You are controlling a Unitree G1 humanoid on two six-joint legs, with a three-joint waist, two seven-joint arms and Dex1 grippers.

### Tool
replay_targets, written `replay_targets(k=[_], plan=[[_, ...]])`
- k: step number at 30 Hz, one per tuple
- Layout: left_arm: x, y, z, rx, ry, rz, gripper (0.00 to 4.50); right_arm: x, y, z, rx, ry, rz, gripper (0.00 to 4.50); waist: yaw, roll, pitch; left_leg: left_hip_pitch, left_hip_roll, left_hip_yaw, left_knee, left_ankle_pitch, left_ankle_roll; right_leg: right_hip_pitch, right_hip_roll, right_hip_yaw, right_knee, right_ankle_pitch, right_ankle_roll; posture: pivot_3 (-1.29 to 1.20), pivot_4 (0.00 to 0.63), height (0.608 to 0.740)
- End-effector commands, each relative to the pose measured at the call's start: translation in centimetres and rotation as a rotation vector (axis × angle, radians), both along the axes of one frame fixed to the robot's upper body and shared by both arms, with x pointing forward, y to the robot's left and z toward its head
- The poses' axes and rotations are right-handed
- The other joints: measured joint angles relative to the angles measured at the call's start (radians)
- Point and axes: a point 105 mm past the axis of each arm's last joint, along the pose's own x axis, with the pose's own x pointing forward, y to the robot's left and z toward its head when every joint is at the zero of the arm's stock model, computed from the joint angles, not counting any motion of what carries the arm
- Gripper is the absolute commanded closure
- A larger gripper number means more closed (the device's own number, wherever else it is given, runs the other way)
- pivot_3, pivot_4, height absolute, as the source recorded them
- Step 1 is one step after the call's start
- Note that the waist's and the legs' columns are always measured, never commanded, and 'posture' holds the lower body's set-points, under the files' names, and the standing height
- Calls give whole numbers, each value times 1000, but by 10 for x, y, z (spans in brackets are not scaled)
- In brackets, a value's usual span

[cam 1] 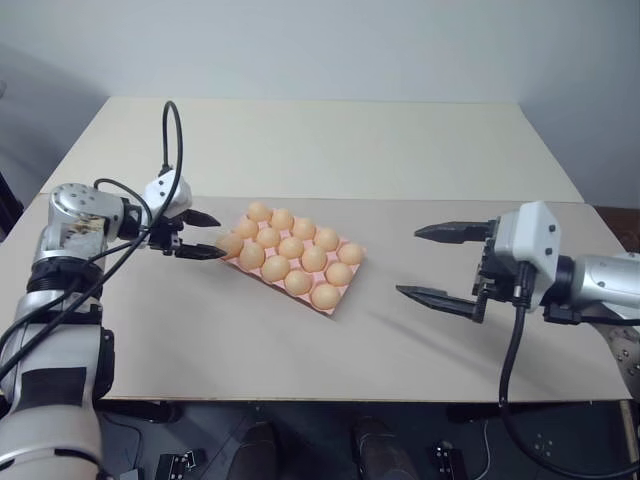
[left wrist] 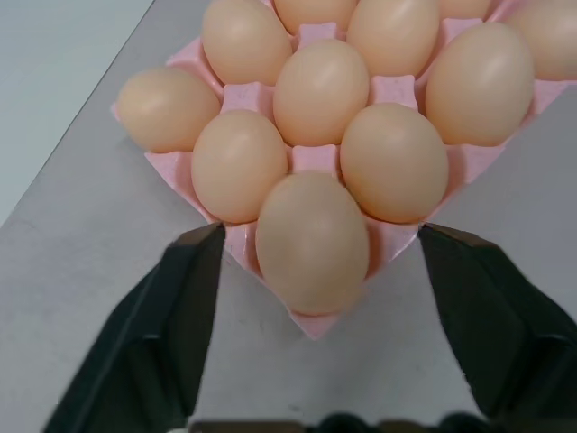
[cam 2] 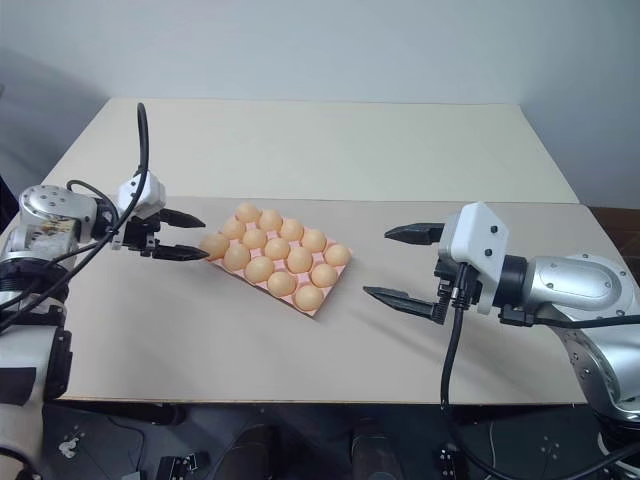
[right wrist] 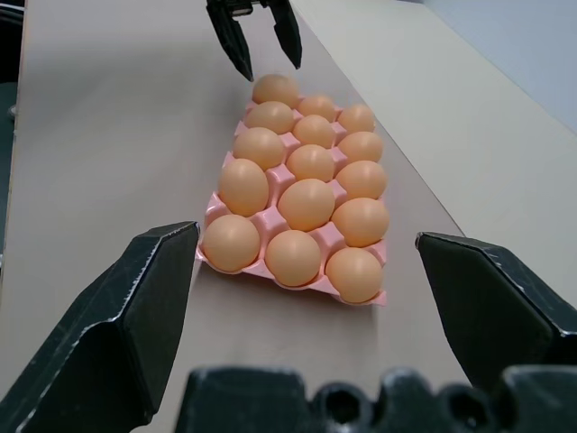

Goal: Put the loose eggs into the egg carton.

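The left gripper [cam 1: 207, 236] is hanging wide open and empty, its fingertips flanking the corner egg [left wrist: 312, 242] sitting in the pink carton [cam 1: 345, 293]. The right gripper [cam 1: 440, 262] is spreading fully open, holding nothing, well apart from the carton on the table [cam 1: 330, 140].

The eggs [left wrist: 312, 242] are showing smooth, softly satin tan-orange shells with a faint sheen. The egg carton [left wrist: 315, 159] is looking like matt pink moulded pulp or plastic; which one cannot be told. The table [cam 1: 330, 140] is presenting a smooth, matt beige top, like laminate. The left gripper [cam 1: 207, 236] and the right gripper [cam 1: 428, 262] are showing black, dull plastic-looking fingers [right wrist: 135, 316], with glossy white plastic housings behind them and brushed silvery metal on the arms.
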Motion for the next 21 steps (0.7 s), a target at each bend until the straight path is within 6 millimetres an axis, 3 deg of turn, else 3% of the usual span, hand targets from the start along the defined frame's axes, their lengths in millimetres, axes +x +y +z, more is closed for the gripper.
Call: replay_targets(k=[1,6,12,21], plan=[[-4,7,11,-15,-26,1,29,-3,1,11,2,-50,6,0,0,0,0,0,0,0,0,0,0,0,0,0,0,0,0,0,150,740],[-10,13,38,-93,-75,-6,29,-2,1,11,3,-47,18,0,0,0,0,0,0,0,0,0,0,0,0,0,0,0,0,0,150,740],[-43,38,67,-158,-161,-10,29,4,-2,9,-10,-33,30,0,-16,1,0,0,0,0,0,0,0,0,0,0,0,0,0,0,150,740],[-130,43,51,-227,-172,7,29,23,-9,2,-23,-15,63,0,-15,2,0,0,3,1,-1,0,0,-1,0,1,0,0,0,0,150,740]])
